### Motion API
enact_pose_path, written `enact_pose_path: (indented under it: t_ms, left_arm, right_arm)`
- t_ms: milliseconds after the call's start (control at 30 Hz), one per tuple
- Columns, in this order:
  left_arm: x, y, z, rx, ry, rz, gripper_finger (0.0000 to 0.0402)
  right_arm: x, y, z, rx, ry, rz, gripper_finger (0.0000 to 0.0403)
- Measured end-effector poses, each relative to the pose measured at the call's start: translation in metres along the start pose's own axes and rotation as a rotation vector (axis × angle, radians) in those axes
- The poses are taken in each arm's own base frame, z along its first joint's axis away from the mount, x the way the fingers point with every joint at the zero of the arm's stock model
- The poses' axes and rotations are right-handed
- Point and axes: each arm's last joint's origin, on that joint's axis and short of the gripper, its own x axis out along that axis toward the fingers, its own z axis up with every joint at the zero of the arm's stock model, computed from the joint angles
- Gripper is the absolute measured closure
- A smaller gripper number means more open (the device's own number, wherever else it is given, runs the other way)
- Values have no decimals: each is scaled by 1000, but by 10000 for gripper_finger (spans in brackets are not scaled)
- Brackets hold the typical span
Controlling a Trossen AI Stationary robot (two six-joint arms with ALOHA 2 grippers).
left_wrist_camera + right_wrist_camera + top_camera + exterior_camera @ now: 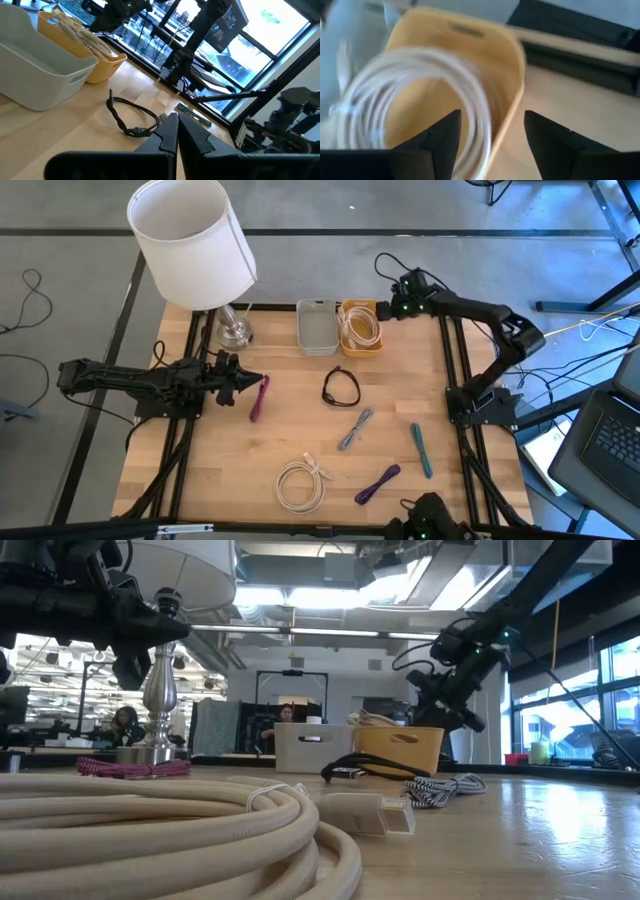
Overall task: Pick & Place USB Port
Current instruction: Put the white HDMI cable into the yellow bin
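A coiled white cable point(395, 100) lies inside the yellow bin point(360, 327) at the table's far edge. My right gripper point(492, 135) hovers open over that bin's right rim, with nothing between its fingers; it also shows in the high view point(390, 308). My left gripper point(250, 380) is shut and empty above the table's left side, beside a magenta cable point(258, 398). A black cable point(341, 387) lies on the table at the middle and shows ahead of the left fingers in the left wrist view point(132, 117).
A grey bin point(317, 326) stands left of the yellow one. A lamp point(195, 242) stands at the far left. Loose on the table lie a grey braided cable point(356, 428), a teal cable point(421, 450), a purple cable point(377, 484) and a white coil point(302, 485).
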Motion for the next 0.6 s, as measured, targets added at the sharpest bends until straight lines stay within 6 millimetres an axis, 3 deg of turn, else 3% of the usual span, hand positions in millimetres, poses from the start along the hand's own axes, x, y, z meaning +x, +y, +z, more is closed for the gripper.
enact_pose_path:
  t_ms: [200, 300, 433, 600]
  left_arm:
    - [0, 0, 0, 0, 3, -4, 398]
    - [0, 0, 0, 11, 10, -13, 398]
    - [0, 0, 0, 42, 10, -13, 398]
    - [0, 0, 0, 60, 8, -11, 398]
  right_arm:
    - [-40, 44, -15, -151, 99, 35, 217]
    - [-68, 75, -32, -213, 126, 164, 228]
    - [-101, 117, -66, -222, 228, 379, 234]
    - [-125, 161, -117, -226, 358, 473, 234]
